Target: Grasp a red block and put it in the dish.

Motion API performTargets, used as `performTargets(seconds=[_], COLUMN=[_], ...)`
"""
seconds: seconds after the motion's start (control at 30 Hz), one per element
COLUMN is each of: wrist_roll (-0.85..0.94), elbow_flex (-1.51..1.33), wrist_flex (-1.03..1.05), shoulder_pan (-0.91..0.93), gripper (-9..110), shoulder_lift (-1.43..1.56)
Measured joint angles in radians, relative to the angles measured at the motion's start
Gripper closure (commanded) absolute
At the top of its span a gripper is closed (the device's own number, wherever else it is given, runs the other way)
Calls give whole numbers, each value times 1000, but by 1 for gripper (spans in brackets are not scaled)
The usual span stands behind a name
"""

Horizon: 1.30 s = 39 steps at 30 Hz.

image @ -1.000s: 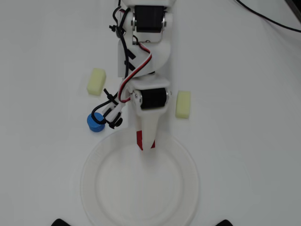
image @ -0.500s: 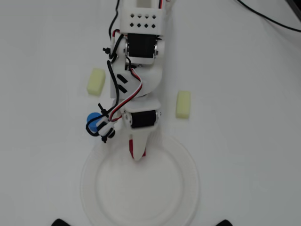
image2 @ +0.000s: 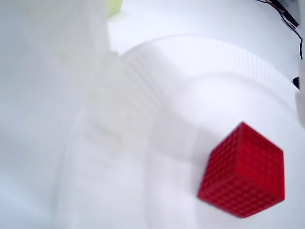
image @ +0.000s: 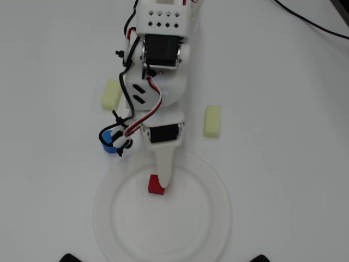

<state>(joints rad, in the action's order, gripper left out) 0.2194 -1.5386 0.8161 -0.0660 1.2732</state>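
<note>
Block in dish, cylinder beyond rim, overhead-left

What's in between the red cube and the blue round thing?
In the overhead view, between the red block and the blue cylinder lie only bare plate and the ribbed rim of the dish, then white table.

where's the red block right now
In the overhead view the red block lies inside the dish, in its upper middle, just left of the tool tip.

Red block of matt, grid-textured plastic; dish of ribbed white paper; pincer of smooth white plastic
</note>
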Motion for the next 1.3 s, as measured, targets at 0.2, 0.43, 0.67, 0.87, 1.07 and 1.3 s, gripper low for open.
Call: performTargets(seconds=[0.2,0.43,0.67,0.87,1.07,1.3], wrist_roll=[-2,-18,-31,-80,-106,-100], elbow_flex=[9,-28,-235,-532,-919,-1226], wrist_flex=[250,468,482,440,348,341], shoulder_pan=[-15,-26,-29,-48,-44,-12], gripper=[60,58,58,59,60,67], shoulder_lift=[149,373,678,989,1358,1741])
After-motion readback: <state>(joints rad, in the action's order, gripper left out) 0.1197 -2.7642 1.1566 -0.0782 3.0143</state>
